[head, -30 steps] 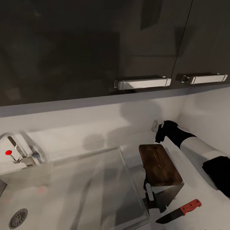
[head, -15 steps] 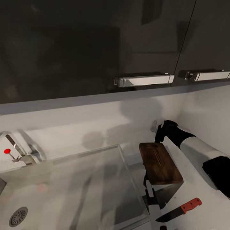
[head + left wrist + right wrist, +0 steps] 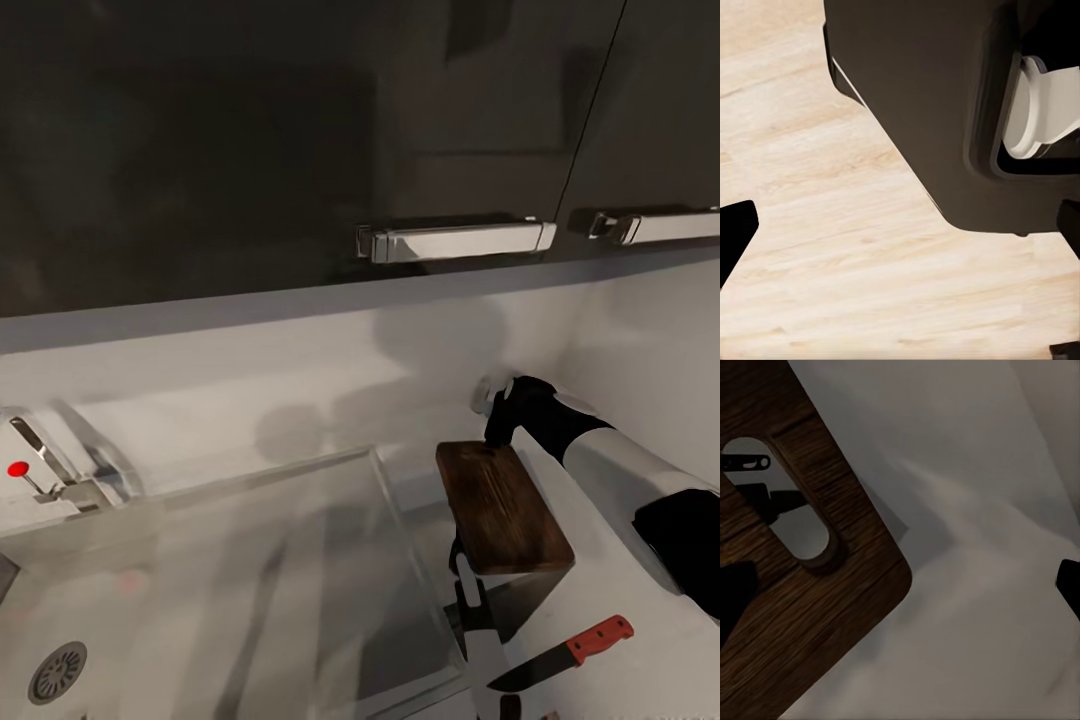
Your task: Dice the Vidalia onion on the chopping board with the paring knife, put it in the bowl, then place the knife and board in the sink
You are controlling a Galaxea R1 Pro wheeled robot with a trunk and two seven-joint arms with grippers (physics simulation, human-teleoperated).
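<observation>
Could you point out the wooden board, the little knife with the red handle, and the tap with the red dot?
Dark brown wooden chopping board (image 3: 503,510): head view, middle of its top face.
Red-handled paring knife (image 3: 596,640): head view, on the handle.
Chrome faucet (image 3: 45,470): head view, on its lever by the red dot.

The chopping board lies on the tabletop, right of the sink. The paring knife lies nearer the tabletop's front edge, apart from the board.

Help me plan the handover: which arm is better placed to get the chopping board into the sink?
The right, probably. Its end effector is at the far edge of the chopping board, beside the slot handle, and the sink lies just beside the board. The left end effector faces wooden floor.
</observation>
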